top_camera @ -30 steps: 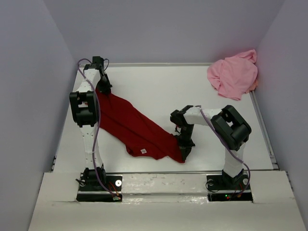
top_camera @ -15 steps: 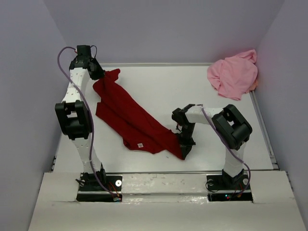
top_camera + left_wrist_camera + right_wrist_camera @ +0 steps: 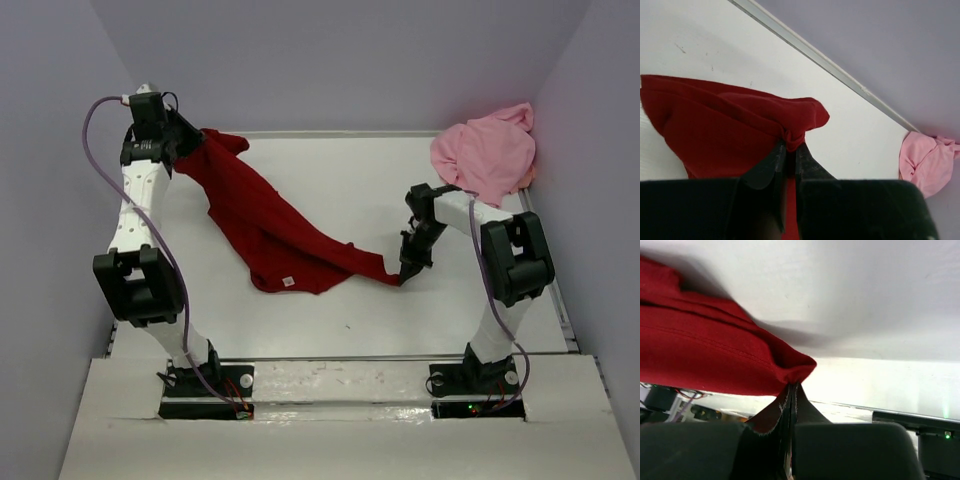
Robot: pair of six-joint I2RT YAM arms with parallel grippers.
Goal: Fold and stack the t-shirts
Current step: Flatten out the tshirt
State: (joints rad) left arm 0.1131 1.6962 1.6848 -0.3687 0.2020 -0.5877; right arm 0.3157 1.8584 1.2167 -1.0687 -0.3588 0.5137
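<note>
Because the left jaws and right jaws each clamp one end, the dark red t-shirt (image 3: 290,245) stretches lengthwise between them, its middle sagging onto the bench (image 3: 350,330).

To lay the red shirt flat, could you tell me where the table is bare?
The table is bare at the far middle, between the red shirt and the pink shirt, and along the near edge in front of the red shirt. It is crowded on the diagonal where the left gripper and right gripper hold the red shirt stretched, and in the far right corner.
</note>
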